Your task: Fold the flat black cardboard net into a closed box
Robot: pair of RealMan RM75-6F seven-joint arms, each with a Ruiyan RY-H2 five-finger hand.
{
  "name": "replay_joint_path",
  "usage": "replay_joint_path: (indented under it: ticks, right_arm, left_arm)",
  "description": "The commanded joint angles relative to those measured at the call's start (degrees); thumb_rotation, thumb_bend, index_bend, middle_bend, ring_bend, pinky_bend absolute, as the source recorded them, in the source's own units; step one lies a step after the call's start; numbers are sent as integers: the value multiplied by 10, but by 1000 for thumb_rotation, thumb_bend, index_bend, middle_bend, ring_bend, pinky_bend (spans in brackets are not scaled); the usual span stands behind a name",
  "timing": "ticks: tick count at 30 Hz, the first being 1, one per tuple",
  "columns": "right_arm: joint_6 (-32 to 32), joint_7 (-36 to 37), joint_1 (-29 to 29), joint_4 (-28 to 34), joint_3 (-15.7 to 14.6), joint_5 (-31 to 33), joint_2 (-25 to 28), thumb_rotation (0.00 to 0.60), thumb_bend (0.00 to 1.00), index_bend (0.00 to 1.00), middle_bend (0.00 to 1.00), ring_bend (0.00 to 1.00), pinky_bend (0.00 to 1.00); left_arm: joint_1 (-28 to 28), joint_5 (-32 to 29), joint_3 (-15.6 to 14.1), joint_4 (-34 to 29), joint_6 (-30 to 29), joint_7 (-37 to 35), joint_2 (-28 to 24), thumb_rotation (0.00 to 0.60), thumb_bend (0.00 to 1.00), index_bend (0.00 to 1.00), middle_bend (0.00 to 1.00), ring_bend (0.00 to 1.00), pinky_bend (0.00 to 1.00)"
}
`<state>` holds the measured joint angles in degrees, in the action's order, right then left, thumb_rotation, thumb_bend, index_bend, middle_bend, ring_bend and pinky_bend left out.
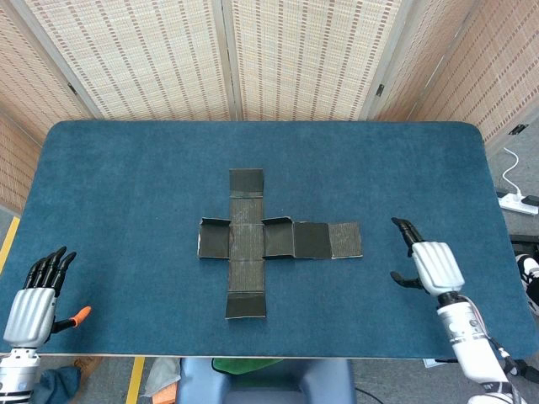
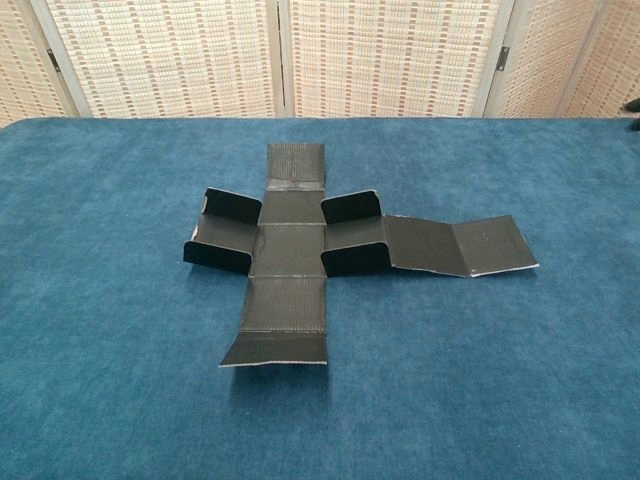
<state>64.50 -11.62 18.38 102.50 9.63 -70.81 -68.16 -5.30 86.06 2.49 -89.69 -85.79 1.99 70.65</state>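
Blue table [image 1: 126, 185] | black cross-shaped net [image 1: 253, 240] flat, side flaps raised | left hand [image 1: 32, 301], right hand [image 1: 434, 265] spread, empty

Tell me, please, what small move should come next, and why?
Probably the right hand should reach toward the long flap at the right end of the black cardboard net. The net lies flat and untouched, this open hand is the nearer one, and the left hand waits at the table edge.

We see a blue felt-covered tabletop [image 1: 126, 177] standing before a woven cane folding screen with pale frames [image 1: 295, 59]. Past the tabletop's right edge, a white power strip [image 1: 518, 200] lies on grey floor [image 1: 505, 164].
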Motion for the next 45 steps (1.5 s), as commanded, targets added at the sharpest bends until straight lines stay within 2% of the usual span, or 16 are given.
replay_joint_path:
  ticks: [1, 4, 7, 9, 12, 15, 21, 35, 45]
  right_arm:
    - [-94, -56, 79, 17, 31, 117, -41, 600, 64, 0, 22, 679, 973]
    - [-136, -93, 129, 5, 39, 204, -71, 600, 48, 0, 6, 688, 986]
    - [-140, -103, 142, 0, 40, 227, -80, 600, 47, 0, 2, 693, 990]
    - [-150, -125, 168, -12, 40, 270, -98, 600, 46, 0, 0, 695, 992]
    - [-164, -172, 238, -69, 48, 367, -161, 600, 46, 0, 0, 696, 993]
    - [-153, -201, 280, -103, 51, 437, -191, 600, 48, 0, 0, 696, 993]
    - [-153, -247, 341, -164, 43, 530, -233, 600, 78, 0, 0, 696, 993]
    - [-150, -308, 418, -250, 36, 629, -283, 600, 100, 0, 0, 696, 993]
    - [-155, -340, 445, -262, 29, 666, -291, 600, 106, 0, 0, 696, 993]
  left_arm:
    - [-2, 2, -1, 3, 2, -4, 1, 600, 191, 22, 0, 0, 87]
    - [-3, 3, -1, 9, 3, -10, 3, 600, 192, 22, 0, 0, 87]
    - [-3, 3, -1, 11, 4, -12, 3, 600, 192, 22, 0, 0, 87]
    - [-4, 3, -2, 15, 7, -14, 4, 600, 191, 22, 0, 0, 87]
    - [-6, -1, -3, 26, 15, -24, 7, 600, 192, 22, 0, 0, 88]
    - [-6, -4, -3, 34, 18, -31, 8, 600, 191, 22, 0, 0, 88]
    - [-7, -10, -2, 46, 24, -40, 11, 600, 191, 22, 0, 0, 88]
    - [-6, -21, -1, 56, 29, -46, 13, 600, 191, 22, 0, 0, 87]
    - [-5, -28, 0, 58, 32, -47, 14, 600, 191, 22, 0, 0, 87]
